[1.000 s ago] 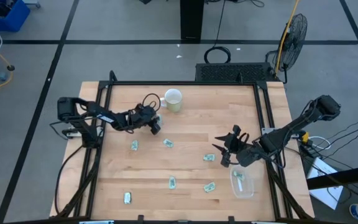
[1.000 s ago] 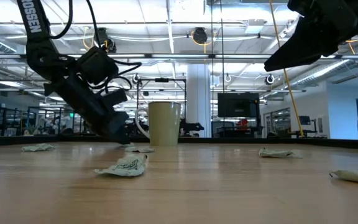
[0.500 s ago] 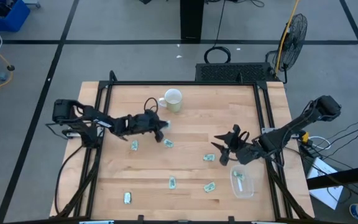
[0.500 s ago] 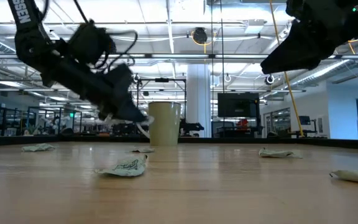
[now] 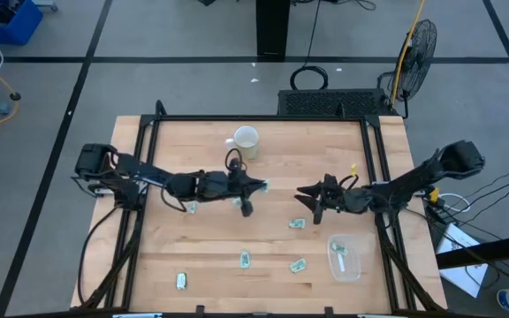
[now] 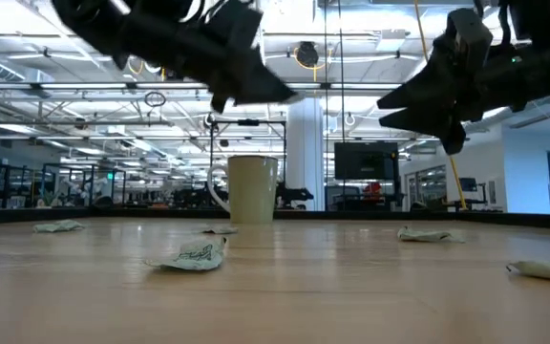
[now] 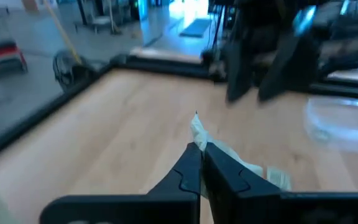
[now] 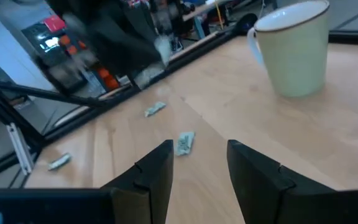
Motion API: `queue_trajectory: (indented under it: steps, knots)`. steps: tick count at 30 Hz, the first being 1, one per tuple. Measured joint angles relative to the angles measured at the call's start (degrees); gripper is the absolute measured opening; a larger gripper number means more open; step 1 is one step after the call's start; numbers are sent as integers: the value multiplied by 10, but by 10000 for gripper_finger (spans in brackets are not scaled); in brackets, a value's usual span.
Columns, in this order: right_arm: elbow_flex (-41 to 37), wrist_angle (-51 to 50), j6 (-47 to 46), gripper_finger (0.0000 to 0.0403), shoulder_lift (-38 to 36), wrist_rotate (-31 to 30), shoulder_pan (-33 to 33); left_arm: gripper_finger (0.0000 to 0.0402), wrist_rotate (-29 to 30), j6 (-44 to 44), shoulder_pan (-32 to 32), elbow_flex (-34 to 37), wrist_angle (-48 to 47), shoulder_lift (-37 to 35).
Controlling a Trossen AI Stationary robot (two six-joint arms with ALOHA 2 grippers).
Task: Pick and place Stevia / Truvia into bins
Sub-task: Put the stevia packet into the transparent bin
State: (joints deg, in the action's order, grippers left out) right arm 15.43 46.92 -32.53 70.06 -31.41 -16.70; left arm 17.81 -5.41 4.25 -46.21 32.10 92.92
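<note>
Left claw (image 5: 256,186): raised above the middle of the surface (image 5: 272,150), fingers pinched together on one pale sweetener packet (image 7: 199,132), whose end sticks out past the fingertips in the left wrist view.
Loose packets: six lie flat on the surface in the high view, from the front left (image 5: 181,281) through the middle (image 5: 245,259) to just left of the tub (image 5: 298,265).
White mug (image 5: 246,141): upright near the far edge, nothing visible inside; not the target.
Right claw (image 5: 315,199): hovering mid-surface, facing the left claw, fingers apart and holding nothing.
Clear tub (image 5: 344,257): front right, near the surface's edge, with one packet in it as far as I can tell.
Progress: early, by my judgement; one binned, one in the air, six to go.
</note>
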Motion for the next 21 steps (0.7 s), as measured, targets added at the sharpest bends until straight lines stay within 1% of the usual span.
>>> queue_trajectory:
  steps: [3, 6, 10, 15, 17, 21]
  knots:
    - [9, 11, -7, 141, 24, 2, 1, 31, 1, 24, 0, -39, -14, 10]
    - [14, 49, -13, 141, 42, 2, 1, 34, 3, 38, 0, -70, -42, 21]
    - [15, 99, -7, 141, 55, 16, 1, 20, 2, 38, 0, -101, -56, 52]
    - [15, 95, 1, 141, 55, 14, 1, 7, -3, 38, 0, -136, -53, 99]
    - [15, 95, 2, 141, 55, 14, 1, 14, -18, 37, 0, -153, -55, 117]
    - [14, 93, 2, 141, 58, 12, 1, 40, -44, 41, 1, -200, -57, 155]
